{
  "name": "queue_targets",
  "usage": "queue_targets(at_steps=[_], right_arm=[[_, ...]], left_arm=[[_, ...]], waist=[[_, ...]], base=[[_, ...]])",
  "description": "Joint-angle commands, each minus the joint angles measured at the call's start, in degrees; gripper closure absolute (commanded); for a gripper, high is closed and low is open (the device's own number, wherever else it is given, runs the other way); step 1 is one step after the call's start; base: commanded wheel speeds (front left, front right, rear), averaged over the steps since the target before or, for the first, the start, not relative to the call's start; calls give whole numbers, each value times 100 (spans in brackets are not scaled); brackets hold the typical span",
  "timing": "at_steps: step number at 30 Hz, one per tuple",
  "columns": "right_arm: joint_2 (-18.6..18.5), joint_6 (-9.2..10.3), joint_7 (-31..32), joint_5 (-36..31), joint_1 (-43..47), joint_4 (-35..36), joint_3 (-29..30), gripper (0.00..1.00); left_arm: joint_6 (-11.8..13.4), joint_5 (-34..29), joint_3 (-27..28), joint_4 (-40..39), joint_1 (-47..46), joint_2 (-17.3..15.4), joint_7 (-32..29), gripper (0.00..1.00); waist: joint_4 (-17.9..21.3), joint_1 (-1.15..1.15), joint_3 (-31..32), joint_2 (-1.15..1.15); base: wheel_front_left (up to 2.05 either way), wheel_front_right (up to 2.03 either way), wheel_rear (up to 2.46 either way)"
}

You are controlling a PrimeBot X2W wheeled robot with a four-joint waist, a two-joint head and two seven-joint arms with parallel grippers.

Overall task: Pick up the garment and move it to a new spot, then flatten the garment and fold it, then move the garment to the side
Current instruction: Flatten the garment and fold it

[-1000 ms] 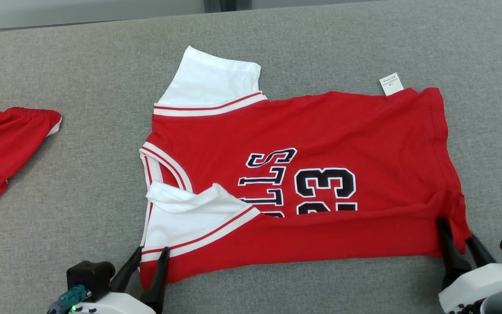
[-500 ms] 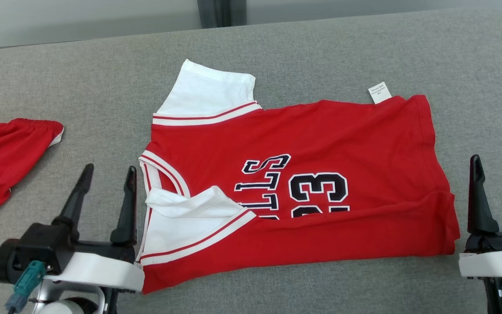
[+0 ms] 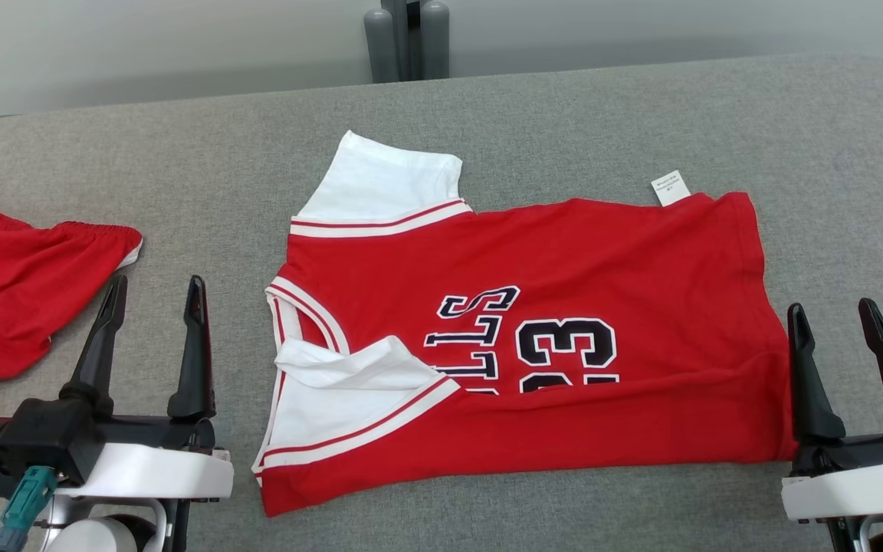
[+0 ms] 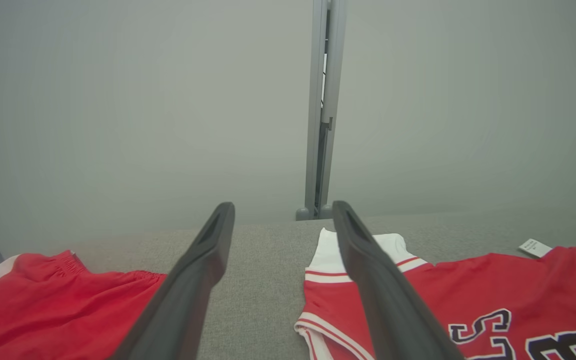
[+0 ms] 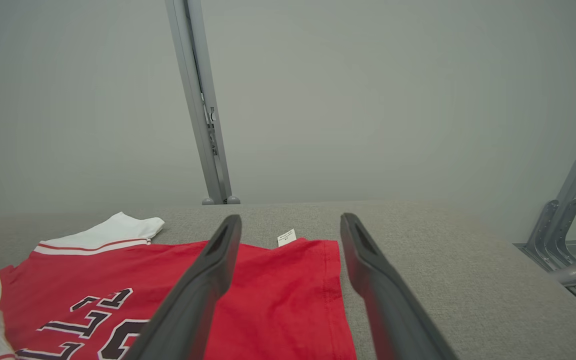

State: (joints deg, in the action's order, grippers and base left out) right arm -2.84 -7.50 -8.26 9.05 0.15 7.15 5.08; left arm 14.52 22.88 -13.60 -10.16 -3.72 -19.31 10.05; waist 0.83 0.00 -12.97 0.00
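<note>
Head view, nearest first: my left gripper (image 3: 155,281) sits at 8 o'clock in the picture and my right gripper (image 3: 831,305) at 4 o'clock. Both point to 12, both are spread wide, and neither holds anything.

Between them lies the jersey (image 3: 564,261), flat on the grey padded table (image 3: 181,153). Its long axis runs 9 to 3, with the collar (image 3: 311,314) toward 9 and the hem (image 3: 759,261) toward 3. Its near long edge is already turned over toward 12, a red band (image 3: 602,429) covering the bottom of the lettering (image 3: 480,330). The near sleeve (image 3: 334,399) lies folded on top at the 9 o'clock end.

So the cloth is at 3 o'clock from my left fingers, with a strip of bare table between. It is at 9 o'clock from my right fingers, whose inner finger stands just beside the hem corner. I'd judge the right arm the nearer one. Right wrist view agrees: the hem runs up between those fingers toward the label (image 5: 286,237).

Off at 9 o'clock, red shorts (image 3: 12,268) lie well apart from the jersey. Further out, the far sleeve (image 3: 384,180) pokes toward 12, not yet folded in. I reckon the far long edge wants bringing toward 6 next, with both arms reaching past the cloth together.
</note>
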Motion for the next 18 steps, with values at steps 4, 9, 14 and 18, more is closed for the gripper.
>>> queue_targets(at_steps=[4, 9, 14, 18], right_arm=[[-11, 1, 64, 7, 139, -18, 60, 0], [-13, 1, 93, 59, 121, -35, 54, 0], [-13, 1, 96, 107, 94, -55, 51, 0], [-12, 1, 90, 124, 72, -90, 62, 0]], left_arm=[[-86, -15, -26, 214, 28, -60, 91, 0], [-86, -19, -82, 304, -10, -49, 86, 0], [-80, -69, -164, 259, -105, -51, 15, 0], [-140, -91, -278, 247, -344, -79, -195, 0]], waist=[[-53, 0, 76, 0], [-84, 0, 110, 0], [-95, 0, 114, 0], [-99, 0, 85, 0]], base=[[0, 0, 0], [0, 0, 0], [0, 0, 0], [0, 0, 0]])
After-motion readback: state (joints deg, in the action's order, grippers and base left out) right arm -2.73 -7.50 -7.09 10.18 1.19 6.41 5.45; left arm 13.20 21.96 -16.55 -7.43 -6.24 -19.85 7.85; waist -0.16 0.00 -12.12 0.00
